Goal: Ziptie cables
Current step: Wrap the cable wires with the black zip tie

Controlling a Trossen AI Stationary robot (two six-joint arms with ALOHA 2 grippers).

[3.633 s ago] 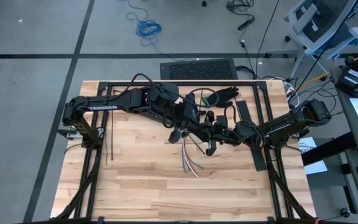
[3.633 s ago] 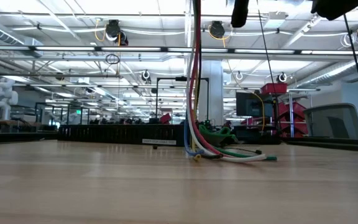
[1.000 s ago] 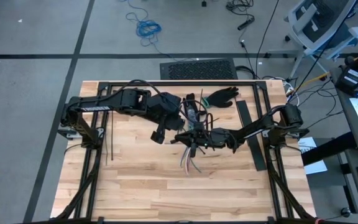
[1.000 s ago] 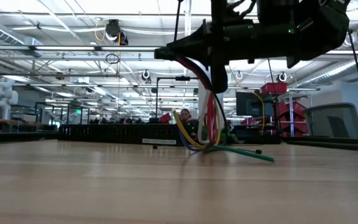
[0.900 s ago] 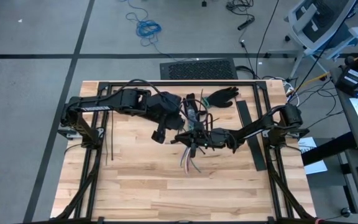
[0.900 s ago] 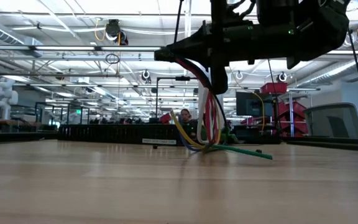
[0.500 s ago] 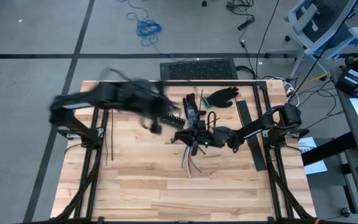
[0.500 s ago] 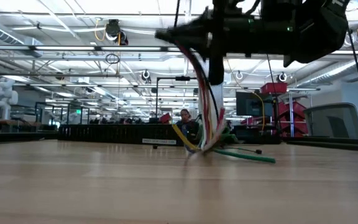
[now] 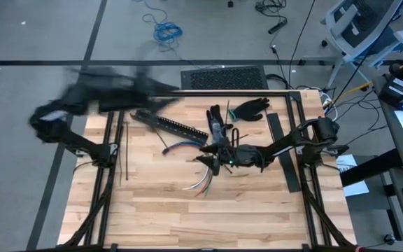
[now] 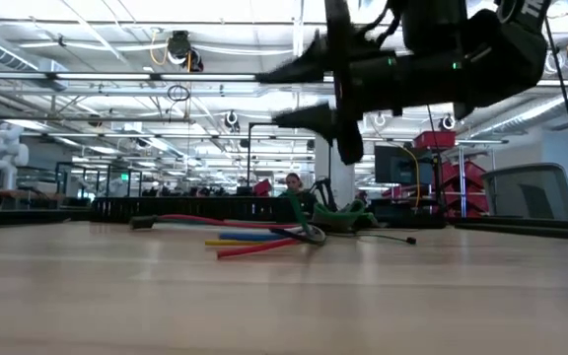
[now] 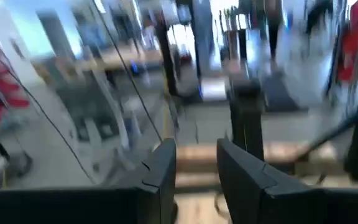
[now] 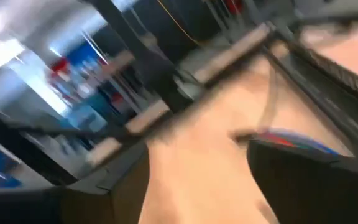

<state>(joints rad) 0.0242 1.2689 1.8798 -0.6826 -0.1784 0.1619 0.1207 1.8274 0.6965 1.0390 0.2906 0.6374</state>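
Right gripper (image 9: 212, 160): above the middle of the bench (image 9: 159, 217), at the end of an arm reaching in from the right edge. In the low view it hangs clear of the wood with its dark fingers spread apart and nothing between them; the cables lie on the surface beneath it.

Left gripper (image 11: 194, 171): high over the bench's far edge, left of centre, on an arm that shows only as a blur in the high view. Its own wrist view shows the two fingers (image 11: 163, 171) standing a narrow gap apart, with nothing held.

Cables (image 9: 200, 183): loose bundle on the bench, just beside the right gripper and on the near-left of it, ends fanned out. The low view shows red, yellow and blue strands lying flat on the wood.

Zipties (image 9: 122, 150): thin dark straight strips lying along the left side of the bench beside the frame rail, with others close by the cables.

Slotted rail (image 9: 170, 126): long, black, lying at a slant on the far half of the bench, left of centre.

Glove (image 9: 249, 108): black, near the far edge, right of centre.
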